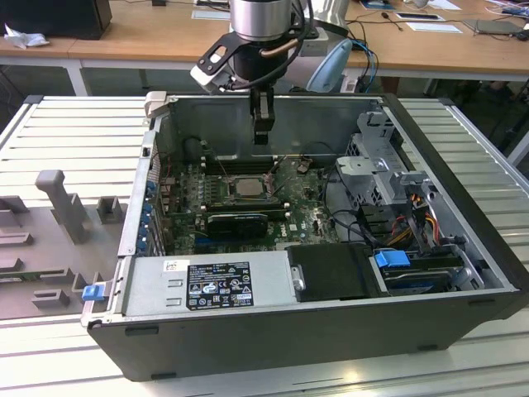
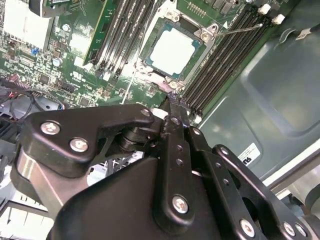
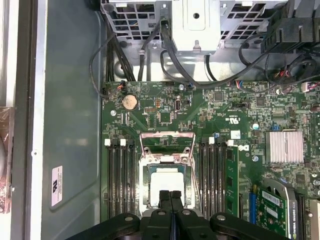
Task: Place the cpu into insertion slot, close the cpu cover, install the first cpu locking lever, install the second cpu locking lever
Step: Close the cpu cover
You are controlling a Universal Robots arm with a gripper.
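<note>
My claw (image 3: 171, 196) hangs over the green board (image 3: 210, 107), its fingers pressed together. The cpu (image 3: 167, 181) lies seated in the insertion slot (image 3: 148, 187). The cpu cover (image 3: 167, 141) stands flipped open just beside it.

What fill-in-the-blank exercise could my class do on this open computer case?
The cpu sits ____ the insertion slot. The cpu cover stands ____, not folded down over the chip. The claw over the cpu is ____ and holds nothing.
Missing words: in; open; shut.
</note>
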